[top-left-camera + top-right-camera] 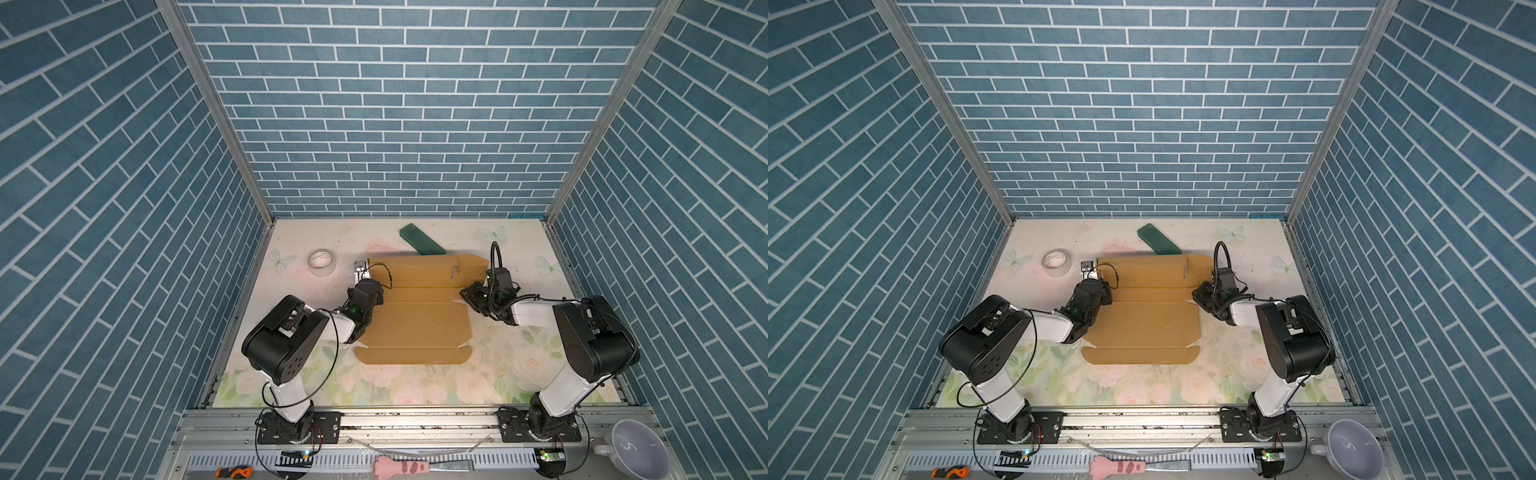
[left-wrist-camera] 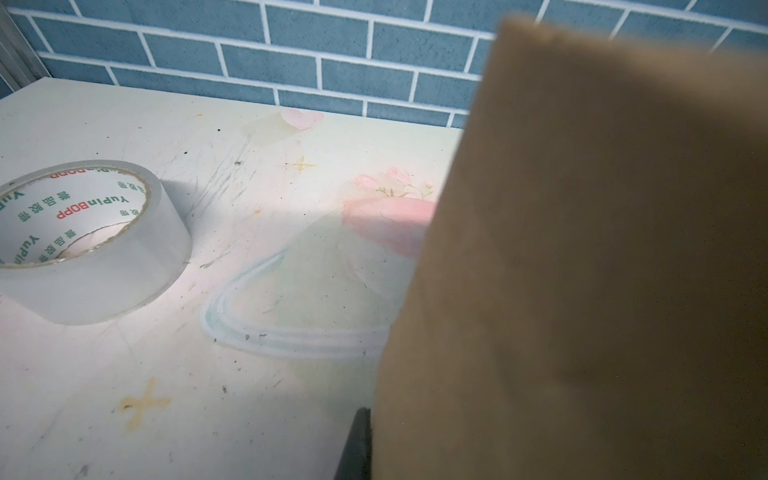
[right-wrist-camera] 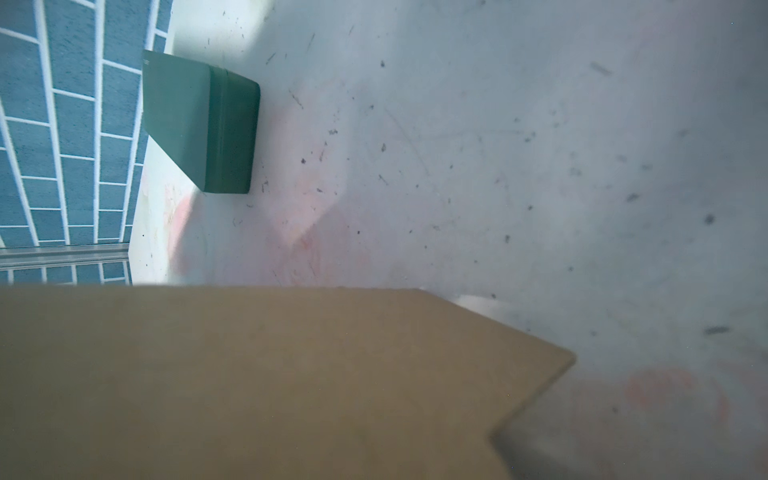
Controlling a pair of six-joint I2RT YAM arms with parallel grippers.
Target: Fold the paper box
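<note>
The paper box (image 1: 415, 324) (image 1: 1142, 324) is a brown cardboard sheet spread out on the table, its back panel tilted up. My left gripper (image 1: 367, 275) (image 1: 1094, 275) is at that panel's left edge. In the left wrist view one dark finger (image 2: 357, 449) presses against the cardboard (image 2: 602, 270), which hides the other finger. My right gripper (image 1: 468, 293) (image 1: 1200, 293) is at the sheet's right edge by the fold. In the right wrist view the cardboard (image 3: 249, 374) covers its jaws, so their state does not show.
A dark green block (image 1: 422, 245) (image 3: 203, 124) lies just behind the box. A clear tape roll (image 1: 322, 262) (image 2: 83, 241) sits back left. A bowl (image 1: 636, 449), a screwdriver (image 1: 232, 472) and a pink paw tool (image 1: 399, 465) lie on the front rail.
</note>
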